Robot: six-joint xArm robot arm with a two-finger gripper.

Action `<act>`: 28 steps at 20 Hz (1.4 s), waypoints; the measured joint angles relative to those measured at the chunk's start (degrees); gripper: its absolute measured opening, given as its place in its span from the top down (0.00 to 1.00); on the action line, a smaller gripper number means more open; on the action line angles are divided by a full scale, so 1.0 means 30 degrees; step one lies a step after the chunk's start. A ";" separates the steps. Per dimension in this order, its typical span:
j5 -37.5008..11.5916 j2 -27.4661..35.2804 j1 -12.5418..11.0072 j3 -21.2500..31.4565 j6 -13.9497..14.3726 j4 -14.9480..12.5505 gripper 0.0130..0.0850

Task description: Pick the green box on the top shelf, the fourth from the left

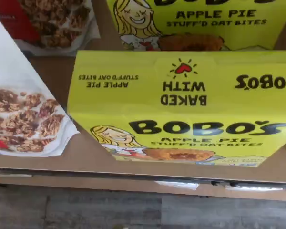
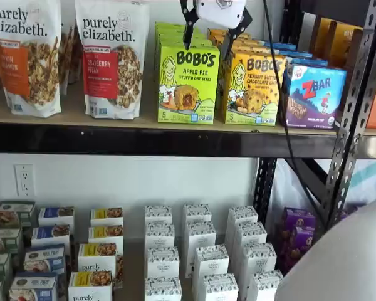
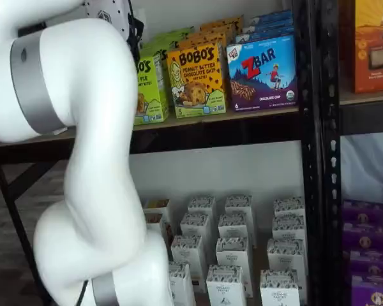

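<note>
The lime-green Bobo's Apple Pie box point(image 2: 188, 84) stands upright at the front of its row on the top shelf point(image 2: 81, 114). My gripper point(image 2: 208, 34) hangs just above it. A plain gap shows between its two black fingers, which are above the box's top with nothing held. In the wrist view the green box's top flap and front point(image 1: 181, 90) fill the middle, with another green box point(image 1: 200, 21) behind it. In a shelf view my white arm covers the left part of the green box point(image 3: 150, 86).
A yellow-orange Bobo's peanut butter carton point(image 2: 254, 88) stands close on the green box's right, then a blue ZBar box point(image 2: 313, 94). A Purely Elizabeth granola bag point(image 2: 113, 59) stands on its left. A black upright point(image 2: 354, 113) is at far right. White cartons point(image 2: 197, 251) fill the lower shelf.
</note>
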 joint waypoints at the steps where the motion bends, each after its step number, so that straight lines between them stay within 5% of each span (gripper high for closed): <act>1: -0.0024 0.0021 0.0002 0.0000 0.0003 -0.0034 0.00; 28: -0.0061 0.0299 0.0329 -0.0129 0.0331 -0.0179 0.00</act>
